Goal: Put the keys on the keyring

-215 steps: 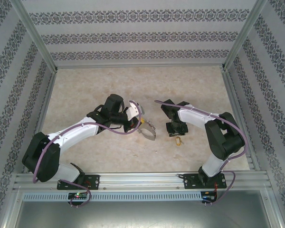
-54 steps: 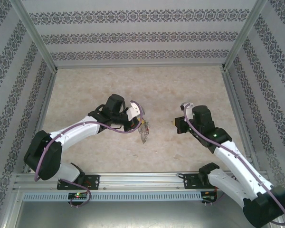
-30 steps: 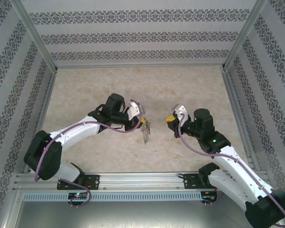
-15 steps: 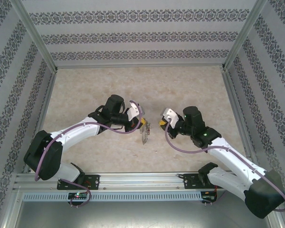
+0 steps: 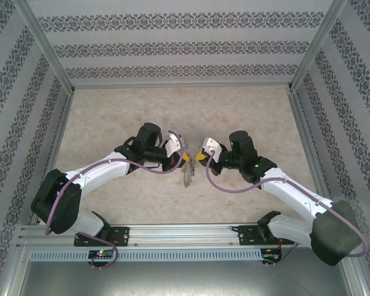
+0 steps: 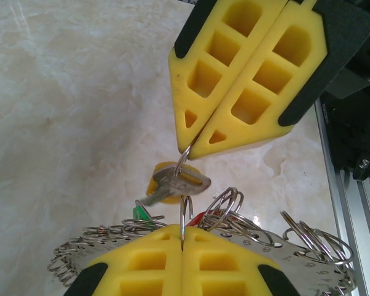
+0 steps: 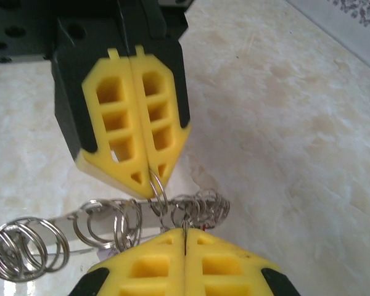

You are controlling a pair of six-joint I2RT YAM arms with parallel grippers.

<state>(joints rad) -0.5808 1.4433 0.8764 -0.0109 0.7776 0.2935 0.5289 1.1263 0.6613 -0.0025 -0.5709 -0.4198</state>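
From above, the keyring point(image 5: 187, 177) is a thin sliver hanging under the left gripper point(image 5: 184, 162). Its small rings and tags are too small to tell apart, and whether the right gripper point(image 5: 200, 158) touches it cannot be judged there.

In the left wrist view the left fingers point(image 6: 142, 265) are cut off by the bottom edge. They cover the keyring's middle, and its lower part runs off that edge too. The yellow-tagged key point(image 6: 172, 182) covers most of its own tag. A green tag point(image 6: 140, 213) and a red tag point(image 6: 198, 217) peek from behind rings, their keys hidden.

In the right wrist view the leftmost rings point(image 7: 24, 246) are blurred.
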